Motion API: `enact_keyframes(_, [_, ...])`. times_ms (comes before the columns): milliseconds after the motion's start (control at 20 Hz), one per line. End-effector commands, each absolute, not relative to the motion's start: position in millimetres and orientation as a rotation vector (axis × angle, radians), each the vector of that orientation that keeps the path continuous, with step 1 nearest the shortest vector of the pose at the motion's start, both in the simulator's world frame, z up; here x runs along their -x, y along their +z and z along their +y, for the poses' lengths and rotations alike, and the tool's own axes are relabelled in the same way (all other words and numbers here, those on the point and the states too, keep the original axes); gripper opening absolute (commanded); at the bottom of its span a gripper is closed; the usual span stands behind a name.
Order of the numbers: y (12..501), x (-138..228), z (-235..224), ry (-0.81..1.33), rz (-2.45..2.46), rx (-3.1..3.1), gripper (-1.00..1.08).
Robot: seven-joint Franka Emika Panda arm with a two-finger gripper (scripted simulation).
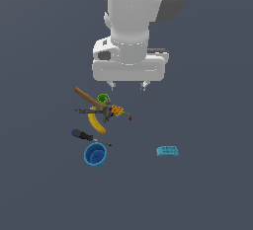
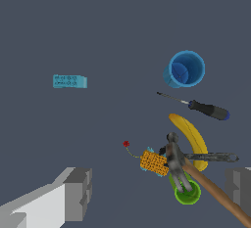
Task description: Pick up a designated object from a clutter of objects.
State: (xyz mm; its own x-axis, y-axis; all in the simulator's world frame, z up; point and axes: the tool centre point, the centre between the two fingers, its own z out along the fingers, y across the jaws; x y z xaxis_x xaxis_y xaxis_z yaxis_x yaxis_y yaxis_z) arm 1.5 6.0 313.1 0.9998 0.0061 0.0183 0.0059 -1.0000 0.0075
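Observation:
The screwdriver (image 1: pixel 89 137) with a black-and-blue handle and thin dark shaft lies on the floor between the banana (image 1: pixel 96 123) and the blue cup (image 1: pixel 95 154). It also shows in the wrist view (image 2: pixel 203 108), apart from the other items. My gripper (image 1: pixel 128 85) hangs open and empty well above the clutter, toward the exterior view's right of the screwdriver. Both fingers (image 2: pixel 78 193) frame the wrist view's edge. The hammer (image 1: pixel 91 100), green cup (image 1: pixel 103 98) and orange patterned piece (image 1: pixel 117 110) lie bunched together.
A teal flat block (image 1: pixel 168 150) lies alone at the exterior view's right. A second dark tool (image 2: pixel 211 157) lies across the banana (image 2: pixel 190 135) under the hammer head (image 2: pixel 175 161). A small red dot (image 1: pixel 130 118) sits beside the orange piece.

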Motion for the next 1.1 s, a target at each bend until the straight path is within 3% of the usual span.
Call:
enact_keyframes(0, [313.1,-1.5,6.0,0.029,0.009,-3.134,1.00])
enact_keyframes(1050, [297.5,-9.3,-20.5,0.003,-0.011,-3.148,1.00])
